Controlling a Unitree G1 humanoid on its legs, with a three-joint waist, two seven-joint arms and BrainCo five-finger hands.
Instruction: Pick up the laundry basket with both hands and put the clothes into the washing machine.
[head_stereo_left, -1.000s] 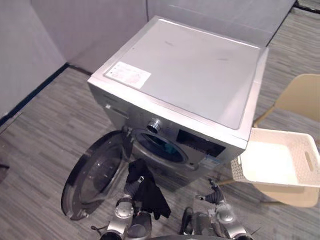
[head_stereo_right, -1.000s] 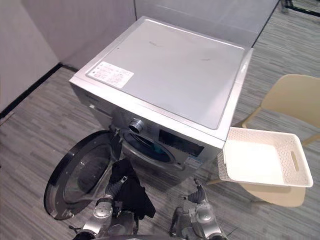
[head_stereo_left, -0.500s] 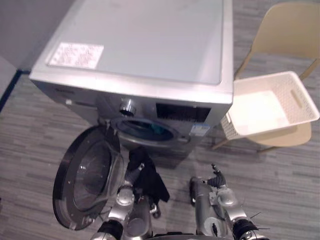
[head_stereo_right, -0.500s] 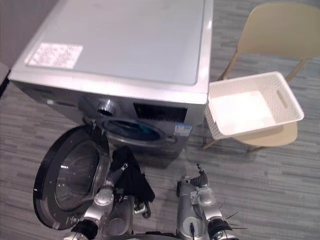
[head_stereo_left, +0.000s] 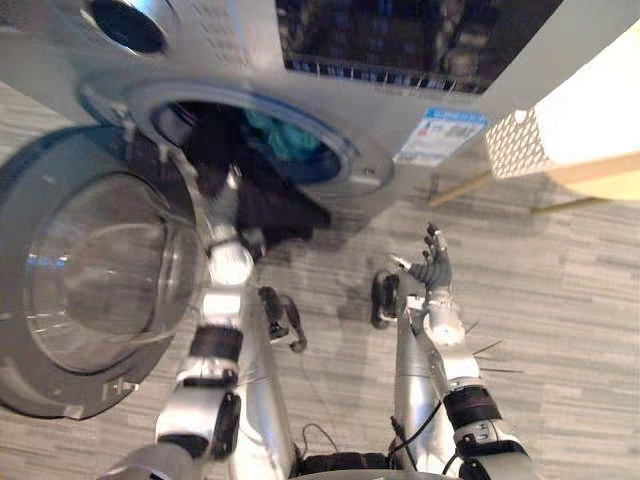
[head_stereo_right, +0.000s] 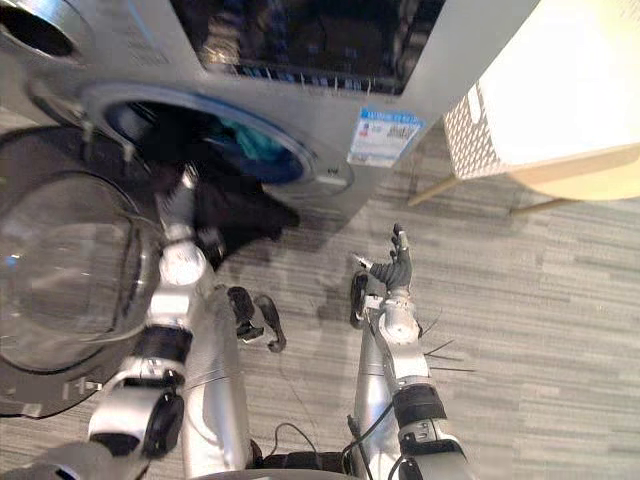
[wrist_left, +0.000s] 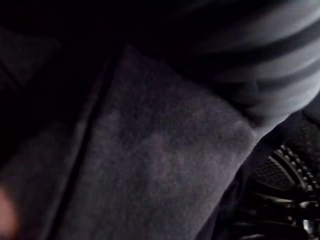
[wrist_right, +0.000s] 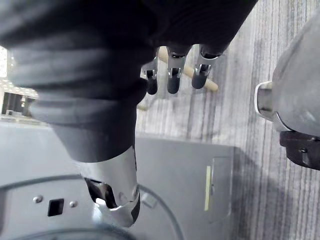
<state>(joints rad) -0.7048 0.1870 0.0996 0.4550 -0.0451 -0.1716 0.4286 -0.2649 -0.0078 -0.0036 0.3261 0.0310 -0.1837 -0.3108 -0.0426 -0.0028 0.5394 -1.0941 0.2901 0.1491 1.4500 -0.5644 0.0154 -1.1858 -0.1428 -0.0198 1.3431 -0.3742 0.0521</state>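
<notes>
left hand part hidden, under black cloth

Ahead, washing machine, door open at left; garment hanging from its opening; basket on chair at right

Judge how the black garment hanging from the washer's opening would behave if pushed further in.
Probably floppy: the black garment sags over the drum opening lip in folds. Likely light, and its soft matte nap should grip rather than slip. The hanging edge may fall back out.
</notes>
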